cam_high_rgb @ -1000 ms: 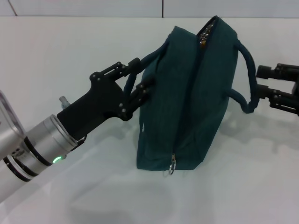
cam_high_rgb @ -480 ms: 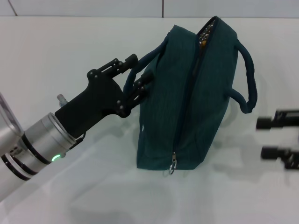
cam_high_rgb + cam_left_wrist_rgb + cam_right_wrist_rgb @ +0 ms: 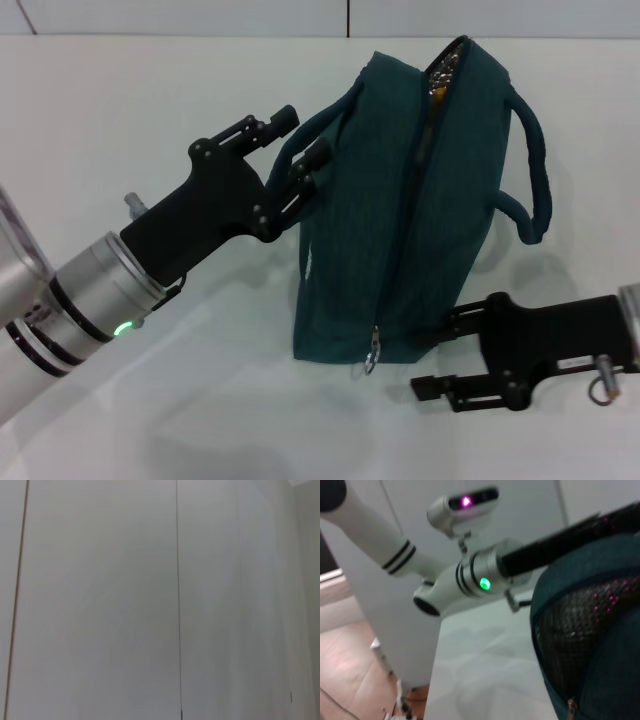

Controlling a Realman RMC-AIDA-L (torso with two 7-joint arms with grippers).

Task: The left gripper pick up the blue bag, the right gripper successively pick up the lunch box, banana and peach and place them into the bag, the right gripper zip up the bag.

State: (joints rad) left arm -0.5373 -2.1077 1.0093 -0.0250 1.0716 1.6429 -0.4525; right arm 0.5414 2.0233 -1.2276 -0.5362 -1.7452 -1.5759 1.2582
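Nearest, the right gripper (image 3: 432, 362) reaches in low with its black fingers (image 3: 452, 384) spread open and empty, just beside the metal zipper ring pull (image 3: 371, 352). One large dark teal-blue fabric bag (image 3: 400, 220) stands on the white surface (image 3: 150, 100), its zipper running near to far. The left gripper (image 3: 293, 150) has its fingers (image 3: 308, 164) around one of two looped handles (image 3: 322, 125), not clamped

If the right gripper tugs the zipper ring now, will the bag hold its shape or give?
The blue bag is soft fabric, so it will probably sag or slide rather than resist. The left gripper, at one handle, may steady it somewhat. The right gripper sits open beside the zipper ring, near the bag's base, so the bottom might drag along the table.
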